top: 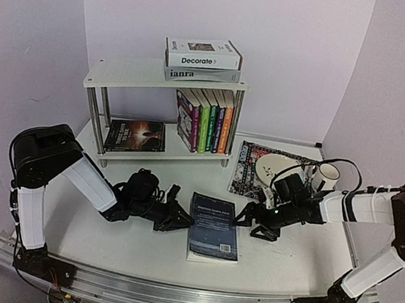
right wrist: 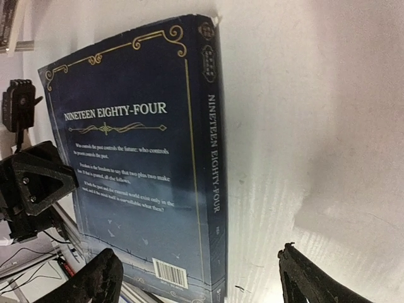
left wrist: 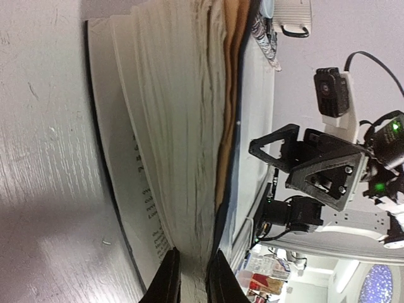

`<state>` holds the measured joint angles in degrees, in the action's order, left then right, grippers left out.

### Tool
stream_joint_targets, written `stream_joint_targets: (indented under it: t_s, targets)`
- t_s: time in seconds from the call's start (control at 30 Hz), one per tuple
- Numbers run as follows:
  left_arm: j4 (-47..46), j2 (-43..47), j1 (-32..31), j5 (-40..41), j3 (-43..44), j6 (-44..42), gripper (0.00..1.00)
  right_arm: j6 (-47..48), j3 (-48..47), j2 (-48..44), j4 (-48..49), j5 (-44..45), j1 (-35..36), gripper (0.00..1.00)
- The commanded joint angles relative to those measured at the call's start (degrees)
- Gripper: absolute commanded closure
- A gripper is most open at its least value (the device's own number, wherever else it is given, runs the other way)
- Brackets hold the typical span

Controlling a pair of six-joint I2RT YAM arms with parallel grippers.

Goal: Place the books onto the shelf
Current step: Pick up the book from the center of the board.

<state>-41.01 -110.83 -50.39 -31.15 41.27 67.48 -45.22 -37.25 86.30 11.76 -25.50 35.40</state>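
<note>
Navy and gilt, the 1 book (top: 214,227) not yet shelved lies flat on the table (top: 102,246) between the 2 arms, well apart from the shelf (top: 127,76), where the other books (top: 206,119) stand or lie. The left gripper (top: 178,219) is clamped on its fore-edge, pinching the upper pages and cover. The right gripper (right wrist: 202,287) hangs spread wide, straddling the spine end, apparently not touching. I'd judge this the pick-up of the last book. Next calls for a hold on the whole block, then a lift toward the gap on the lower tier.
</note>
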Motion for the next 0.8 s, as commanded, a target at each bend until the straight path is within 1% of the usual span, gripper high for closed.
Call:
stream_joint_targets:
  t_s: [0.0,0.07,0.27,0.4,0.47,0.57,0.77]
  targets:
    - [-22.1,2.5,1.2,-6.2,-2.0,6.6,1.0,-4.4,2.6,-0.6,6.8,-5.2,0.1,0.15]
    - [-25.6,1.8,1.4,-7.2,-2.2,8.2,1.0,-5.4,2.7,-0.7,8.2,-6.5,0.1,0.16]
    - [-26.7,3.6,1.4,-8.2,-1.0,8.5,1.0,-6.4,3.2,0.0,9.2,-6.8,0.1,0.17]
    - [-26.8,5.0,1.4,-8.8,-0.4,8.4,1.0,-9.3,4.2,-0.2,14.5,-9.2,0.1,0.22]
    - [-26.8,5.5,1.4,-9.0,-0.4,8.4,1.0,-10.7,4.2,-1.0,16.5,-10.2,0.1,0.29]
    - [-26.8,6.1,1.4,-8.9,-0.5,8.3,1.0,-11.6,3.8,-3.1,17.2,-10.4,0.1,0.42]
    - [-26.8,6.6,1.4,-8.5,-0.9,6.3,1.0,-12.1,2.9,-8.1,17.1,-11.4,0.1,0.78]
